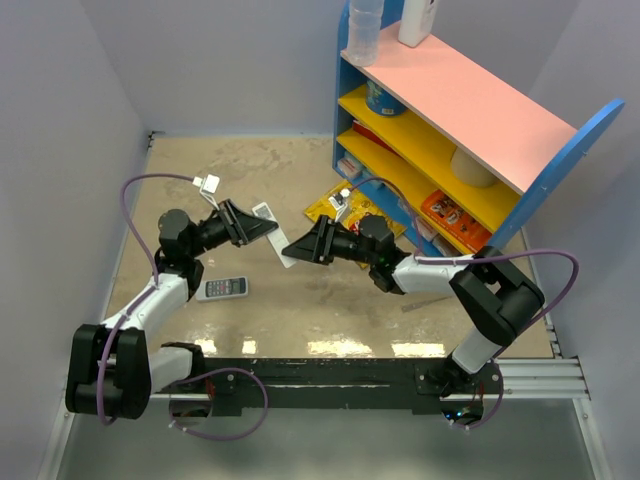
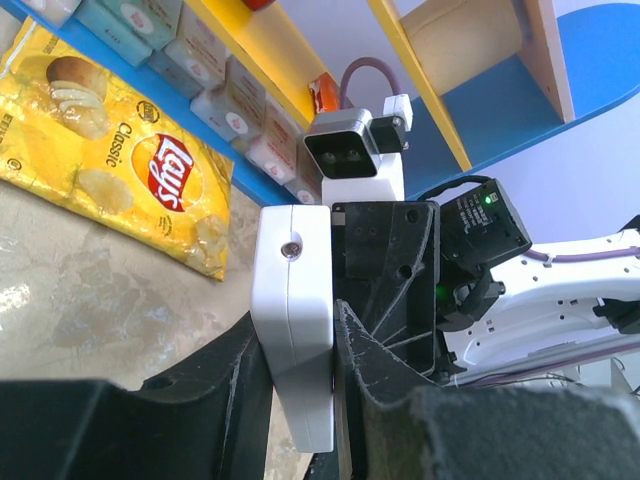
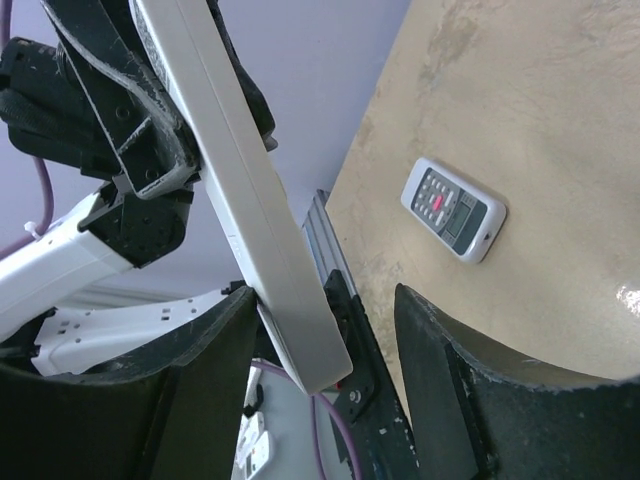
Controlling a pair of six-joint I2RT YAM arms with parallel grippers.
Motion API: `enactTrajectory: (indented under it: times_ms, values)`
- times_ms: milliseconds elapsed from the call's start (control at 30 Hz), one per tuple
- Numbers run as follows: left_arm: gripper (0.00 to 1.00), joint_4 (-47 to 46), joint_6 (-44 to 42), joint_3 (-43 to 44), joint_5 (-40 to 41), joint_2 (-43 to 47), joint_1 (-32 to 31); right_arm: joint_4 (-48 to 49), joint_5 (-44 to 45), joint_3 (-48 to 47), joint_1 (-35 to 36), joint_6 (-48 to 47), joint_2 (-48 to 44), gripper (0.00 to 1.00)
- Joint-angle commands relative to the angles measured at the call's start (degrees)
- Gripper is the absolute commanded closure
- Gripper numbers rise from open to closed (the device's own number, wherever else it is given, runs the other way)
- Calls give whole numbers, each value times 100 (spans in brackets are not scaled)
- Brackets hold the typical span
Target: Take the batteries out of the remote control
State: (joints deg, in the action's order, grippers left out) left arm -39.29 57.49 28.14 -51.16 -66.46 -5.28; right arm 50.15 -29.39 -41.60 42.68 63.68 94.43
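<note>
We see the left fingers (image 2: 375, 400) clamped on a long white bar (image 3: 240, 190), one on each side of it, holding it in the air above the worktop (image 1: 300, 180) between the two arms. The bar slants across the gap, and the left wrist view shows a small round recess on the side that faces the camera. Its far end reaches in between the right fingers (image 3: 445, 380), which stand apart. It sits close to one of them and leaves open space to the other, but we cannot tell whether it touches. The remote control (image 1: 222, 288) lies flat on the worktop, button face up, just beside the left arm and apart from both sets of fingers. A yellow chip bag (image 2: 130, 160) lies on the worktop at the foot of the coloured shelf unit (image 1: 470, 100).
</note>
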Motion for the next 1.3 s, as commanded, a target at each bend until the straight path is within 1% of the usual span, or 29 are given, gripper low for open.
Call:
enactTrajectory:
  times_ms: [0, 200, 300, 333, 400, 433, 467, 533, 600, 633, 767, 900, 1067, 1133, 1267]
  values:
    - [100, -554, 104, -46, -17, 159, 9, 39, 232, -339, -5, 189, -66, 38]
    - [100, -668, 139, -37, -17, 72, 9, 469, 196, -392, -5, 505, 242, 38]
    - [100, -721, 166, -54, -17, 63, 9, 373, 231, -506, -5, 470, 304, 42]
    - [100, -721, 166, -54, -26, 54, 9, 338, 249, -524, -5, 452, 321, 46]
    - [100, -729, 166, -54, -35, 54, 9, 250, 284, -559, -5, 382, 330, 51]
    - [100, -729, 166, -37, -26, 36, 9, 197, 293, -551, -5, 347, 339, 60]
    - [100, -729, 166, -11, -26, 28, 9, 179, 284, -533, 4, 321, 339, 63]
    - [100, -703, 157, 16, 26, 19, 9, 22, 197, -445, 4, 172, 356, 70]
    - [100, -633, 113, 60, 123, -42, 9, -276, 13, -471, 56, -274, 391, 72]
    - [100, -650, 113, 86, 150, -86, 9, -547, -32, -463, 109, -373, 400, 73]
    - [100, -852, 183, 86, 202, -253, 9, -243, -58, 11, 118, -391, 418, 71]
    - [100, -879, 148, 69, 273, -368, 9, -181, -102, 126, 109, -418, 453, 69]
    - [100, -616, -62, 60, 422, -430, 9, -67, -85, 161, 74, -348, 488, 68]
    - [100, -187, -361, 130, 606, -421, 35, 38, -111, 188, 57, -321, 515, 65]
    - [100, -123, -449, 157, 738, -447, 71, 109, -120, 337, 65, -321, 550, 65]
